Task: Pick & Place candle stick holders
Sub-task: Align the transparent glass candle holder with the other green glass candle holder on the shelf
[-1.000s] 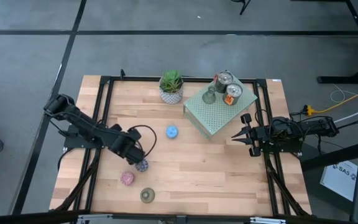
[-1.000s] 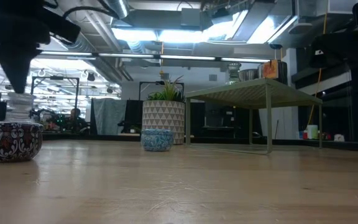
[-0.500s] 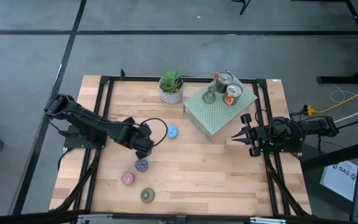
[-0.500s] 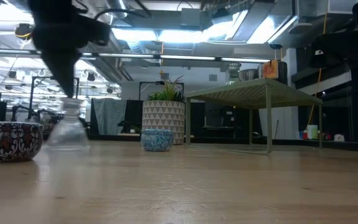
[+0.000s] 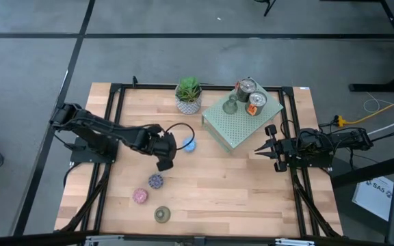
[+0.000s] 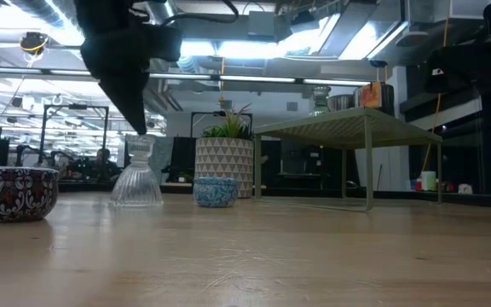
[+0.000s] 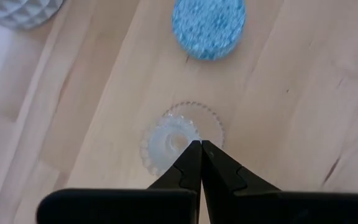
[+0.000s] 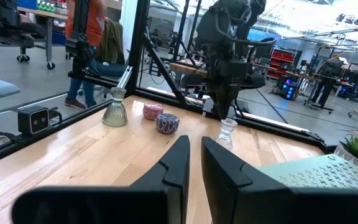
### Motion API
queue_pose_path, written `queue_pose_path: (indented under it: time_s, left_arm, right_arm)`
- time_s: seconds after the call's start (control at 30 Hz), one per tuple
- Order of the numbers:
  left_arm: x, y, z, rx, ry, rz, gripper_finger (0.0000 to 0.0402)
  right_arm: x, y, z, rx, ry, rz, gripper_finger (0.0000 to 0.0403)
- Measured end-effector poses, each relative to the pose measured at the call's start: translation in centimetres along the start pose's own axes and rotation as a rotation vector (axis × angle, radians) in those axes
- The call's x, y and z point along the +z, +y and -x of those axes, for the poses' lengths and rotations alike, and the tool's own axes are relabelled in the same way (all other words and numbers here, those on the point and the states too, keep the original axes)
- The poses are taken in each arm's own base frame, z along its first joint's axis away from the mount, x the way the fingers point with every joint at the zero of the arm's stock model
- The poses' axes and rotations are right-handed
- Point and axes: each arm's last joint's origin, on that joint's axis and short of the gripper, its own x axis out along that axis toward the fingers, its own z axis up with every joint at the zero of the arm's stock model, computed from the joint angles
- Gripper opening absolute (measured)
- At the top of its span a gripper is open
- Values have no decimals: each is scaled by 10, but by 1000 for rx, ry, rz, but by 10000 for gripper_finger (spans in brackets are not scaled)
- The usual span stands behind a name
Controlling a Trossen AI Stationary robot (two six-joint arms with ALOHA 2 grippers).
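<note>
L gripper (image 7: 196, 148) jaws are clenching on the top rim of the clear glass holder (image 7: 182, 140), fingertips meeting right over its cup; in the low view the glass holder is hanging from the dark fingers with its flared base at or just off the table (image 5: 238, 184) — can't tell which. Taking the blue holder (image 5: 189, 144) as landmark: glass one is sitting just beside it, on the side away from the plant (image 5: 188, 94); purple mosaic holder (image 5: 156, 181), pink holder (image 5: 139, 196) and olive-gold holder (image 5: 162, 214) are lying well apart from it toward the near table edge; the pale green slab (image 5: 241, 119) is standing off to its other side, carrying two shiny drink cans and another glass piece.

Handling, as a guess: glass is looking light, rigid, slick and breakable; narrow neck over wide foot, so a thin-tip pinch on the rim is risking slip or tilt. Neck/stem is probably the safer hold, w/ gentle set-down.

R gripper (image 5: 265, 147) jaws are slightly apart, holding nothing, waiting beside the slab's edge, well apart from the blue holder
</note>
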Motion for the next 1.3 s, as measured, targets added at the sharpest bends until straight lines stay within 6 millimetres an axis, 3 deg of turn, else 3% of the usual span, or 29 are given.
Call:
queue_pose_path:
  time_s: [1.13, 1.3]
  left_arm:
    - [10, -5, 0, -90, -76, -135, 2]
    - [18, -7, 9, -116, -99, -163, 2]
  right_arm:
    - [0, 0, 0, 0, 0, 0, 44]
    - [0, 0, 0, 0, 1, 0, 44]
